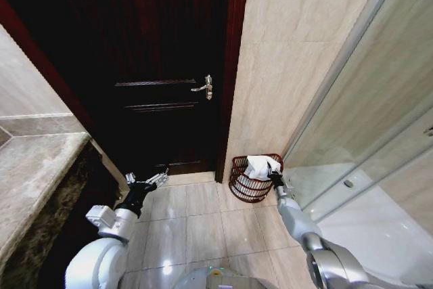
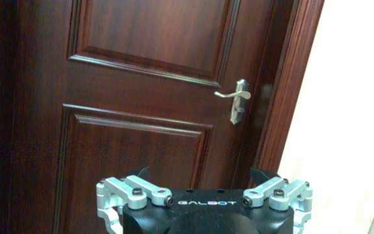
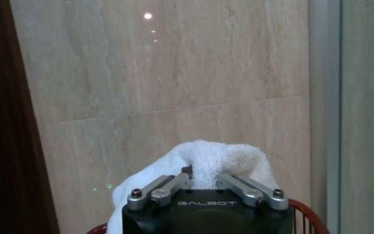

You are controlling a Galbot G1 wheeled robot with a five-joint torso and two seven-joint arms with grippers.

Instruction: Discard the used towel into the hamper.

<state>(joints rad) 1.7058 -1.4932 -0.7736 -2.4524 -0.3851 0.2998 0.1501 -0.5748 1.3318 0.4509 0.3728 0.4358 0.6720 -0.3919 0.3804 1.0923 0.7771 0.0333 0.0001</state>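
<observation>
The hamper (image 1: pixel 245 182), a small round dark red wire basket, stands on the floor against the tiled wall between the door frame and the glass shower partition. The white towel (image 1: pixel 260 165) hangs over its rim and opening. My right gripper (image 1: pixel 274 176) reaches to the hamper's right rim. In the right wrist view this gripper (image 3: pixel 203 174) is shut on the towel (image 3: pixel 206 156), which bulges up between its fingers, and the hamper rim (image 3: pixel 309 214) curves just below. My left gripper (image 1: pixel 151 181) hovers open above the floor near the door, holding nothing; the left wrist view shows the left gripper (image 2: pixel 203 176) facing the door.
A dark wooden door (image 1: pixel 162 65) with a metal handle (image 1: pixel 205 87) is closed ahead. A stone counter (image 1: pixel 30 174) runs along the left. A glass shower partition (image 1: pixel 358 120) borders the right. Pale floor tiles (image 1: pixel 196 228) lie open between the arms.
</observation>
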